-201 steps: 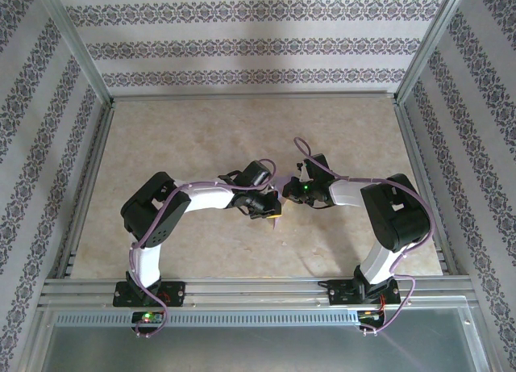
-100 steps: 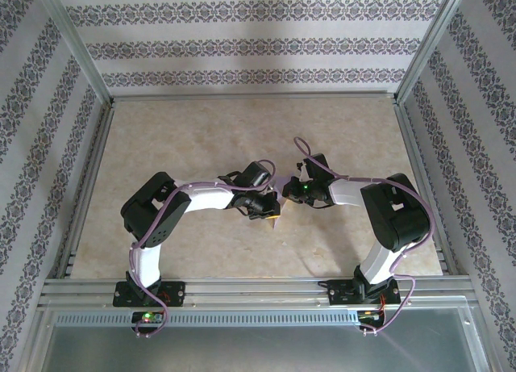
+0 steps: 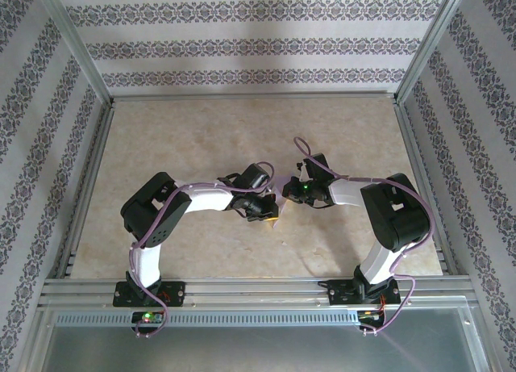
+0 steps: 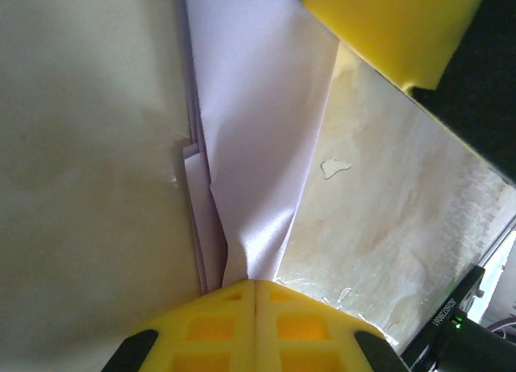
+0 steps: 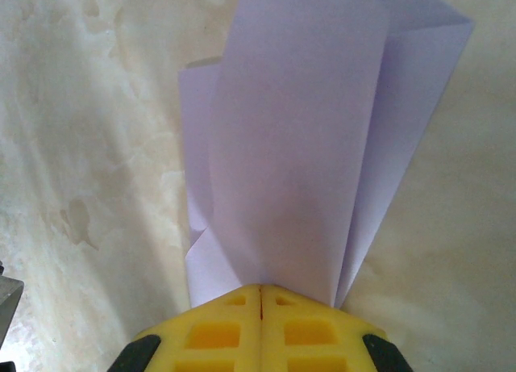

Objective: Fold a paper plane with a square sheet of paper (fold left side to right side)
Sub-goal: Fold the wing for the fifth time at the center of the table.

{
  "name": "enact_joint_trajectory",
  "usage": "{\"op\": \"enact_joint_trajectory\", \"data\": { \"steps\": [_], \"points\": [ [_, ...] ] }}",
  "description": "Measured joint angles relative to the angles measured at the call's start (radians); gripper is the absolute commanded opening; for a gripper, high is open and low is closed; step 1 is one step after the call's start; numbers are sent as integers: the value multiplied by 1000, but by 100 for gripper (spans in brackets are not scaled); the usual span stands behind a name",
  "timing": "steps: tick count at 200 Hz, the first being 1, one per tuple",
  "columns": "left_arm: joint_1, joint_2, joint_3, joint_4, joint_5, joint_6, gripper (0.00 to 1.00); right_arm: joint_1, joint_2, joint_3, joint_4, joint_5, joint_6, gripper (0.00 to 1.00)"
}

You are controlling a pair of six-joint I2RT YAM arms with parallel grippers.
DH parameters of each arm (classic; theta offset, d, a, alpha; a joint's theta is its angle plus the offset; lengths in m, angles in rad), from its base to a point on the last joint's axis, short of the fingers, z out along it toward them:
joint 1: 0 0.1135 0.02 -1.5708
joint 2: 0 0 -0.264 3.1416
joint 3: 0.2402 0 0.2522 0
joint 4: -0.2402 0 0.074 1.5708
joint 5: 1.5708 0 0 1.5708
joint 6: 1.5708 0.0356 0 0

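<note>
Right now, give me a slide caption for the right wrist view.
Right gripper shut on the folded lavender paper, its layers fanning out, beige table behind.

Tabletop: beige, marbled, glossy, faint stains. Small pale fleck on it, seen in L wrist view. Alu frame posts at far corners. Slotted alu rails along near edge, perforated grey strip just below. Wallpaper back + sides: white w/ dark floral bands.
</note>
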Motion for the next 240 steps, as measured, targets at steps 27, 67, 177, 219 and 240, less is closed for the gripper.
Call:
{"op": "enact_joint_trajectory", "data": {
  "steps": [27, 67, 177, 219, 240],
  "points": [
    [0, 0, -5, 3, -7, 0, 0, 0, 0, 3, -4, 0, 0, 0],
    [-1, 0, -8, 3, -18, 4, 0, 4, -6, 22, -46, 3, -5, 0],
    [-16, 0, 15, -39, -60, 19, 0, 15, -251, -109, -66, 9, 1, 0],
    [-24, 4, 39, -80, -84, 37, 0, 34, -243, -154, 5, -10, 5, 0],
    [-25, 7, 47, -92, -87, 43, 0, 39, -212, -155, 55, -13, 5, 0]
  ]
}}
